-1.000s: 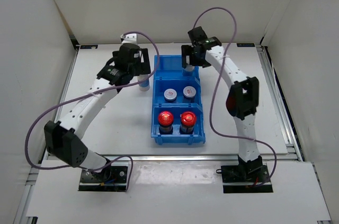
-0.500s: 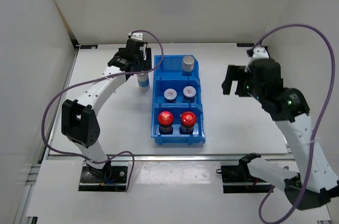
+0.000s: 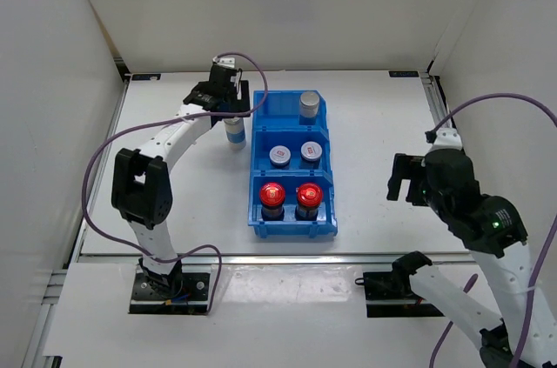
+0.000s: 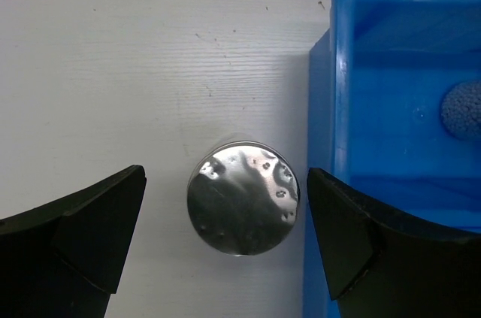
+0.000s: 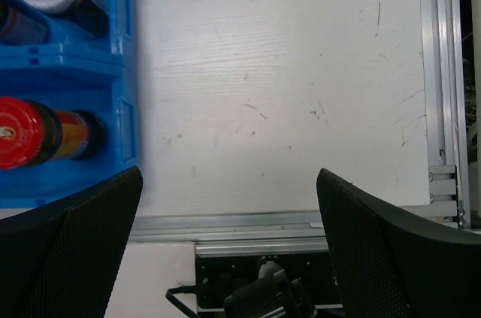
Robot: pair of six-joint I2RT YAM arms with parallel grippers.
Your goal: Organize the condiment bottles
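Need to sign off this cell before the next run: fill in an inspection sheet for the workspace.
Surface: white table, lightly scuffed.
Job's things: two red-lidded jars in the near compartment of the blue bin, two silver-lidded jars in its middle one, one tall cylinder in its far one; second cylinder upright on the table, left of the bin.
Clutter: nothing seen.
Grippers: left gripper open, straddling the second cylinder, no contact visible; right gripper open over table right of the bin.
Cables: purple cable looping off each arm, no snag seen.
Surroundings: white walls, metal rail along table edges.
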